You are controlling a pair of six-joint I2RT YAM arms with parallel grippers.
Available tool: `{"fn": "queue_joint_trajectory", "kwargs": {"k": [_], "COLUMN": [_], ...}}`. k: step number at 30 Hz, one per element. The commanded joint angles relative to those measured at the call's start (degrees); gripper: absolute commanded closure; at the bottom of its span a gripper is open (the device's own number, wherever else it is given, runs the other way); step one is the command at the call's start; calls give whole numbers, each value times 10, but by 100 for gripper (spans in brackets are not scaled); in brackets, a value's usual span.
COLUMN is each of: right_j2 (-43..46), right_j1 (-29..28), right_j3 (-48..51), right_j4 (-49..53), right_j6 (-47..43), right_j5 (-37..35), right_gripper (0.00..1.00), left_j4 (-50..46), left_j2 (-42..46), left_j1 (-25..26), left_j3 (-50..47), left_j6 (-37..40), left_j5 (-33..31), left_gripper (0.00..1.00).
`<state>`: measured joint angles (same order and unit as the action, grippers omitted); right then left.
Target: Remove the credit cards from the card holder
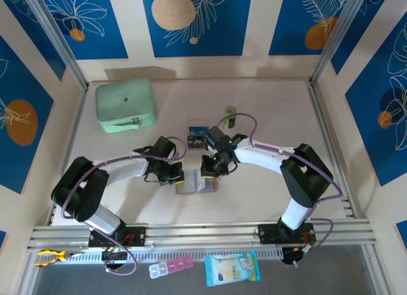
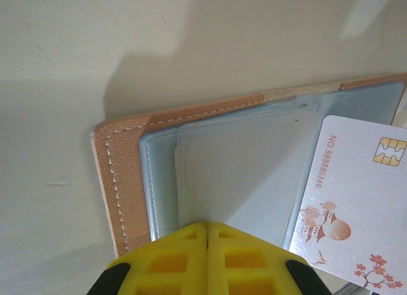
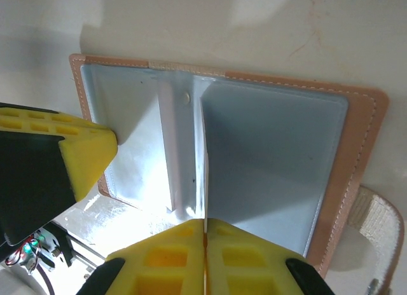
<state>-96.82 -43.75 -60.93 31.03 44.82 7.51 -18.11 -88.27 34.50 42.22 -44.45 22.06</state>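
Note:
The tan card holder (image 1: 189,183) lies open on the table between my two grippers, grey pockets up (image 3: 273,155). My left gripper (image 2: 208,226) is shut with nothing in it, its tips pressing on the left pocket (image 2: 241,168). The same left fingers (image 3: 86,152) rest on that panel in the right wrist view. My right gripper (image 3: 205,222) is shut on a white credit card (image 2: 353,199) with a chip. The card stands edge-on (image 3: 191,149) over the holder's fold. A dark blue credit card (image 1: 198,135) lies flat on the table behind the holder.
A mint-green zip case (image 1: 125,104) sits at the back left. A green cylinder (image 1: 230,117) stands behind my right arm. The holder's snap tab (image 3: 381,231) sticks out on its right side. A pill box (image 1: 170,267) and a packet (image 1: 232,267) lie in front of the rail.

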Motion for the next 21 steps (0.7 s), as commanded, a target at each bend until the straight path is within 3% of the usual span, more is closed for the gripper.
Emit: {"fn": "queue_joint_trajectory", "kwargs": {"k": [1, 8, 21], "right_j2": [6, 30, 20], "right_j1": [-4, -3, 43], "right_j3": [-27, -66, -165], "right_j4": [25, 76, 205], "right_j6": [-22, -153, -569], "right_j5": [-7, -24, -56], "right_gripper": [92, 94, 100], "left_j4": [-30, -38, -82], "left_j2": [11, 30, 65], "left_j1": [-2, -3, -13], "left_j3": [-14, 1, 30], "left_j6": [7, 10, 24], "left_j5": [-17, -17, -23], "left_gripper": [96, 89, 88]}}
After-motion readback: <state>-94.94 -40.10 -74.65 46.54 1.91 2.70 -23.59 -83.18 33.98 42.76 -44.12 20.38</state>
